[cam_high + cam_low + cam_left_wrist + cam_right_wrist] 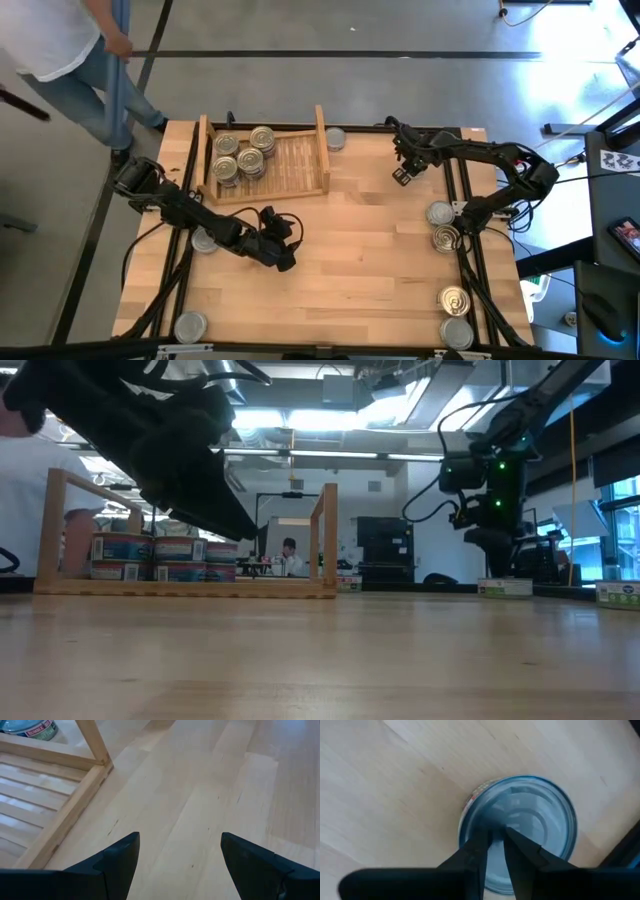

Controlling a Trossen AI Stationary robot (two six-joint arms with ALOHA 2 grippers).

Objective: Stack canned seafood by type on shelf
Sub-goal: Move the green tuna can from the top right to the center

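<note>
Canned seafood (241, 156) on shelf (300, 165), pale wood tabletop (350, 270), lab room behind.

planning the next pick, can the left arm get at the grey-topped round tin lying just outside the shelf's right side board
Probably not directly: the wooden shelf's upright side board stands between the open left hand and that grey-topped round tin; it would have to go around.

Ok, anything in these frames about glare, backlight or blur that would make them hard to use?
High view: floor glare beyond the table, cans readable. Low view: bright ceiling lights backlight the scene, so the near arm is a dark blurred mass hiding part of the rack. Right wrist view: the can is soft and bluish behind the right claw. Left wrist view: evenly lit.
</note>
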